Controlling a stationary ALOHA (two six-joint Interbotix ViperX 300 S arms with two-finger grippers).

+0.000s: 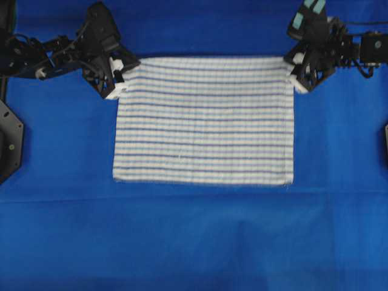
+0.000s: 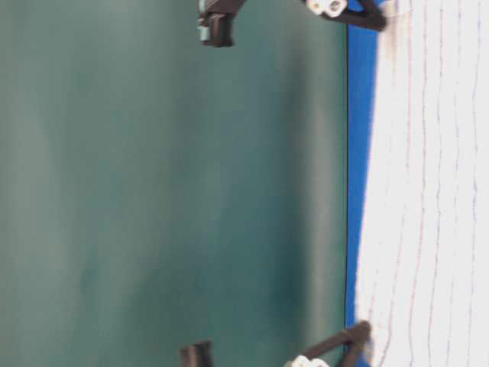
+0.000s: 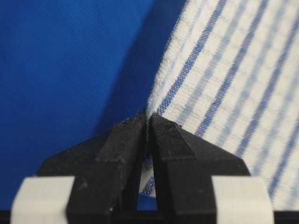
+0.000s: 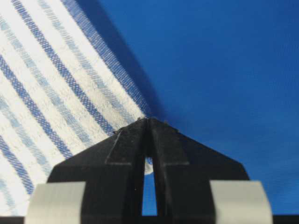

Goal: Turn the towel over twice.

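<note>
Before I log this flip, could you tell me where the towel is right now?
In the overhead view the towel lies flat mid-table on the blue tablecloth, its far corners pinched by the left gripper and right gripper.

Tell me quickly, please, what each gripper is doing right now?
Left gripper: closed on a far corner of the towel.
Right gripper: closed on the towel's other far corner.

The tabletop (image 1: 194, 242) is covered by a plain blue tablecloth (image 1: 60, 230) that shows a few faint creases running across it in the overhead view. Directly on the cloth lies the towel (image 1: 203, 121), a white rectangle with dark and light blue stripes running along its length, spread nearly flat toward the far half of the tabletop. Its near edge lies straight, with a broad band of bare blue cloth in front of it and on either side.
</note>
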